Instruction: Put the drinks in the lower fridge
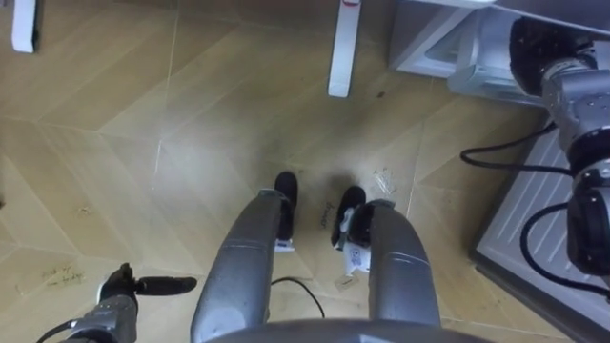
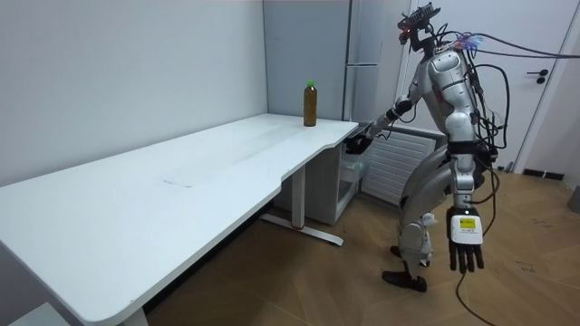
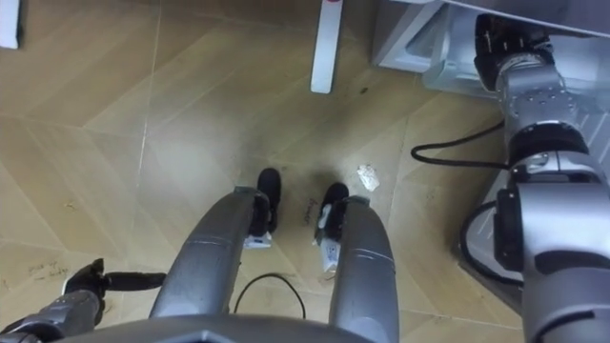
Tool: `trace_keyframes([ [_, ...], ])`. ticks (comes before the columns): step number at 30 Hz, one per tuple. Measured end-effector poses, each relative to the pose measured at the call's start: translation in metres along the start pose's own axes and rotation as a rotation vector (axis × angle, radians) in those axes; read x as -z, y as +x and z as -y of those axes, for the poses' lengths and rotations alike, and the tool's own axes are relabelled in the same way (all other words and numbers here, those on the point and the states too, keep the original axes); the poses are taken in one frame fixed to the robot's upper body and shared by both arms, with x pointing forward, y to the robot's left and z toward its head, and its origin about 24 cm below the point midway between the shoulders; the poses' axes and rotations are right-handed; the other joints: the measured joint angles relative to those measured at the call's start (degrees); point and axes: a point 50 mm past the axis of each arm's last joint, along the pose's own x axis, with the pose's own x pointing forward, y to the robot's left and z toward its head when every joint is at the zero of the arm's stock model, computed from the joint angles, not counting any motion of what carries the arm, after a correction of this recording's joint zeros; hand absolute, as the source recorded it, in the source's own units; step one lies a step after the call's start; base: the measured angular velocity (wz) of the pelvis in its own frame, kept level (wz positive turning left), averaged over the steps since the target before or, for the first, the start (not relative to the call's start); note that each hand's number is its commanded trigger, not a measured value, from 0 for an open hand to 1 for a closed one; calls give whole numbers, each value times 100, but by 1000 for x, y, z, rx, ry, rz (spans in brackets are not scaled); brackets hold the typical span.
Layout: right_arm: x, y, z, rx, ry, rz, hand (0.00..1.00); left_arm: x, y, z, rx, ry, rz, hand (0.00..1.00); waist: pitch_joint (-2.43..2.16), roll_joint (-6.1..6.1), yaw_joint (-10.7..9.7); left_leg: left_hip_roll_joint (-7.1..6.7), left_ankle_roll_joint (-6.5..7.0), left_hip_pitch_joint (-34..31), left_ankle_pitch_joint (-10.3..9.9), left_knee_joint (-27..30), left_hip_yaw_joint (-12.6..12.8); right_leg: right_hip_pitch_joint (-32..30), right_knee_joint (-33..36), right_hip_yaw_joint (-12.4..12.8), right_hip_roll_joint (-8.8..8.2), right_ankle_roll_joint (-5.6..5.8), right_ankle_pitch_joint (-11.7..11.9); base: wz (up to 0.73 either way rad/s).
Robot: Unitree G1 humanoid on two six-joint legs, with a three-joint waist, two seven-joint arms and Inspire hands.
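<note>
A bottle (image 2: pixel 310 103) of brown drink with a green cap stands upright at the far end of the white table (image 2: pixel 181 172). I stand on the wooden floor beside that end, facing a low white fridge (image 2: pixel 348 185) under the tall grey fridge (image 2: pixel 364 54). My right arm reaches forward, and its dark right hand (image 1: pixel 532 46) is at the low fridge's front (image 1: pixel 448 43), below the table's corner; its fingers are hidden. My left hand (image 1: pixel 129 288) hangs at my side with straight fingers and holds nothing.
A white table leg (image 1: pixel 340 50) stands just ahead of my feet, another (image 1: pixel 24 24) at the far left. A white ribbed panel (image 1: pixel 538 224) lies to my right. A white door (image 2: pixel 544 91) is behind me.
</note>
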Motion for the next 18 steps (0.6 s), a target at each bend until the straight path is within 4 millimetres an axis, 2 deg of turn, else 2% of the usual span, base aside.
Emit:
trace_keyframes([
  [5,-1,1,4,6,-4,1,0,1,0,1,4,16,-4,0,1,-1,4,24,-1,15,1,-52,12,52,-66,-81,-2,-14,5,3],
  [18,-4,1,4,4,-79,12,0,2,0,2,8,26,-9,0,23,-39,46,98,8,98,9,-176,146,111,-177,-81,12,-20,7,0],
])
